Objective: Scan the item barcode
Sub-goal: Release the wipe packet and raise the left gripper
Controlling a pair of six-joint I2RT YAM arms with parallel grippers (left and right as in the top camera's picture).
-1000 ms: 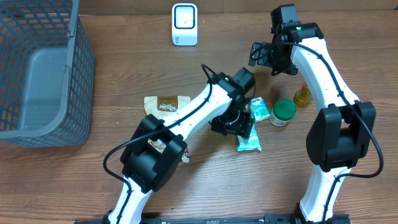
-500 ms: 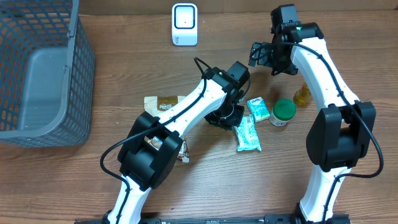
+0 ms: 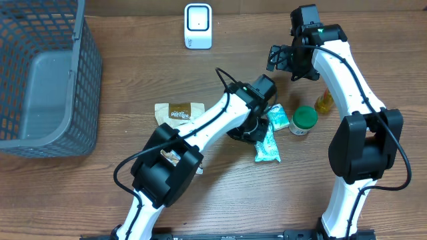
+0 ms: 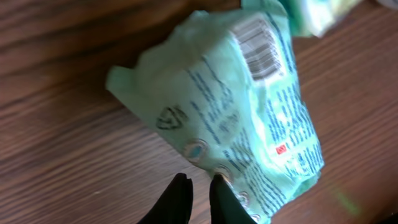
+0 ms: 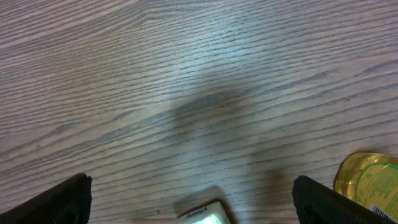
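Note:
A pale green wipes packet (image 3: 268,148) (image 4: 249,106) lies on the wooden table with its barcode (image 4: 258,46) facing up near its far end. My left gripper (image 3: 255,131) (image 4: 200,182) is shut at the packet's near edge. Its right finger touches the wrapper, and only wood shows in the thin gap between the fingers. The white scanner (image 3: 198,26) stands at the back of the table. My right gripper (image 3: 281,59) (image 5: 191,194) hangs open above bare wood, holding nothing.
A small green-and-white carton (image 3: 277,117) (image 5: 202,216), a green-lidded jar (image 3: 305,120) and a yellow bottle (image 3: 324,101) (image 5: 367,180) sit right of the packet. A brown pouch (image 3: 175,112) lies to the left. A grey mesh basket (image 3: 83,80) fills the far left.
My left gripper drew back to the left, then came back right against the packet's edge and went from open to shut. The right arm has not moved.

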